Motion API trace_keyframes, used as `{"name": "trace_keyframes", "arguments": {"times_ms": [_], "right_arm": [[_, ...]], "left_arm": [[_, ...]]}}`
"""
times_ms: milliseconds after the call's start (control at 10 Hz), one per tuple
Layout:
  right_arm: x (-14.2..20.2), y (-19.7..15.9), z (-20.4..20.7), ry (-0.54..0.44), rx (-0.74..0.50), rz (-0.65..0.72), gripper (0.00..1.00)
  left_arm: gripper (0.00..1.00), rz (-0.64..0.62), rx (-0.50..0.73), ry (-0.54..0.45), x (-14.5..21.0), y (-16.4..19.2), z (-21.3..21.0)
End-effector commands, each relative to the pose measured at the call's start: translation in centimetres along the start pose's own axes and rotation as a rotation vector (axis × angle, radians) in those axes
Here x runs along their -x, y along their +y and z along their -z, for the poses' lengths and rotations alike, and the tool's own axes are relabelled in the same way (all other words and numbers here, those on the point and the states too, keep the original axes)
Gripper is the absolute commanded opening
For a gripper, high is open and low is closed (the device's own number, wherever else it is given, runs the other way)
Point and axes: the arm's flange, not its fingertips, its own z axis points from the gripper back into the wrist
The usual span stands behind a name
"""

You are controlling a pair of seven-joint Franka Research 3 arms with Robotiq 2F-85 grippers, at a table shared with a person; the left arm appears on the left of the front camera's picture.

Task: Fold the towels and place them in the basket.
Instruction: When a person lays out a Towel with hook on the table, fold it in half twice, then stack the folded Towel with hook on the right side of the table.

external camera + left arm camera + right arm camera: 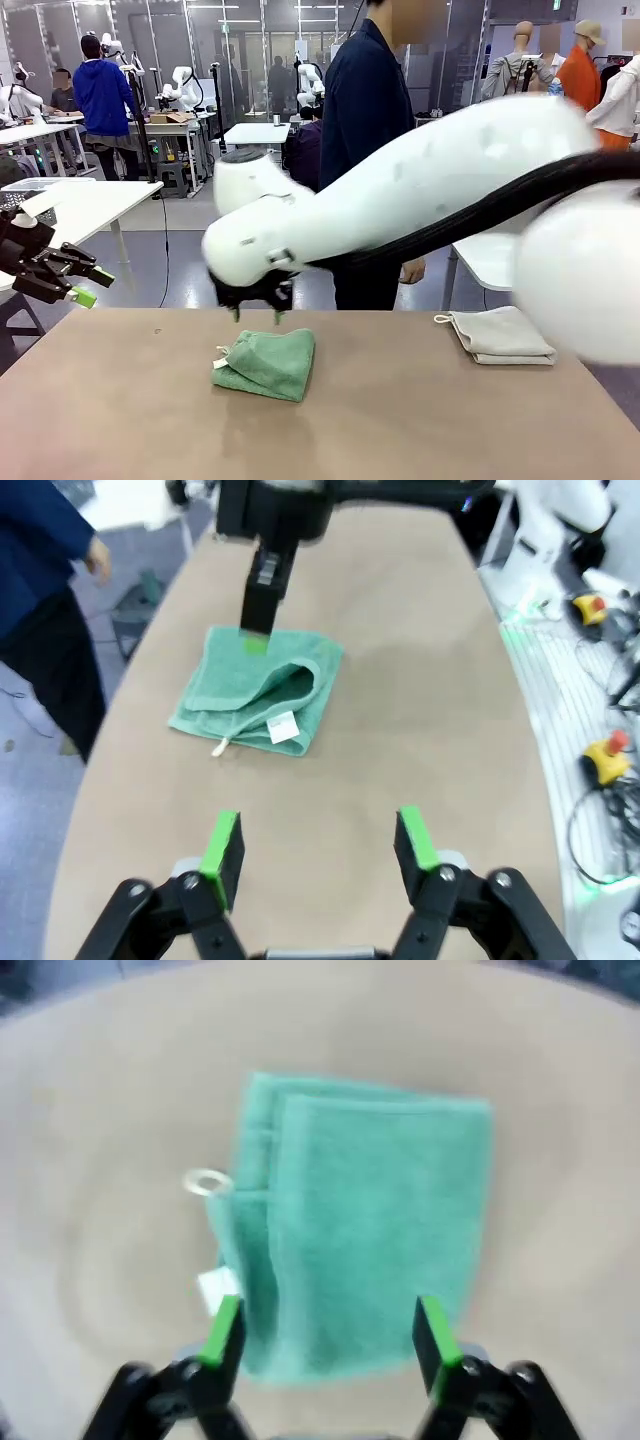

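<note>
My right pincer (pixel 326 1332): spread wide, holding nothing, green pads (pixel 222 1332) poised well above the green towel (pixel 360 1230). From the front camera my right pincer (pixel 256 312) hangs directly over the towel's far edge, fingertips pointing down. My right arm (pixel 420 190) stretches in across the bench from my right side, blurred.

My left pincer (pixel 320 845): spread wide, holding nothing, held above bare bench surface, well apart from the towel. From the front it sits at my left edge of the bench (pixel 72 282), raised off the surface, fingers pointing inward.

Green towel (pixel 267 363): folded into a rough rectangle, lying flat near the middle of the bench. Layers are stacked and slightly uneven at one edge. A small white label (pixel 283 727) and a pale loop (pixel 220 746) show at the edge facing my left wrist camera.

Cream-white towel (pixel 500 335): folded flat, lying at the far right part of the bench, corner loop (pixel 441 319) sticking out toward the middle. Well apart from the green towel.

Bench (pixel 120 420): plain tan-brown top.

Person (pixel 365 120): in a dark blue jacket, standing at the far side of the bench, one hand (pixel 412 271) hanging at the side.
</note>
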Motion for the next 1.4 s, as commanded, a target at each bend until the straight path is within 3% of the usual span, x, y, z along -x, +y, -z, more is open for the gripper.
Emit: {"name": "trace_keyframes", "arguments": {"times_ms": [0,100,300,500,600,1300], "right_arm": [[3.1,-9.0,-2.6,0.058,-0.056,0.002,0.85],[3.8,-12.1,-3.1,0.090,-0.095,0.039,0.85],[4.5,-14.2,-3.0,0.091,-0.144,0.064,0.85],[4.4,-14.7,-2.4,0.061,-0.178,0.042,0.85],[3.8,-14.6,-3.2,0.090,-0.106,0.077,0.85],[3.8,-14.6,-3.2,0.090,-0.106,0.077,0.85]], "left_arm": [[0.77,0.003,0.000,0.000,-0.1,0.0,-0.1],[0.77,0.003,0.000,0.000,-0.1,0.0,-0.1],[0.77,0.003,0.000,0.000,-0.1,0.0,-0.1],[0.77,0.003,0.000,0.000,-0.1,0.0,-0.1],[0.77,0.003,0.000,0.000,-0.1,0.0,-0.1],[0.77,0.003,0.000,0.000,-0.1,0.0,-0.1]]}}
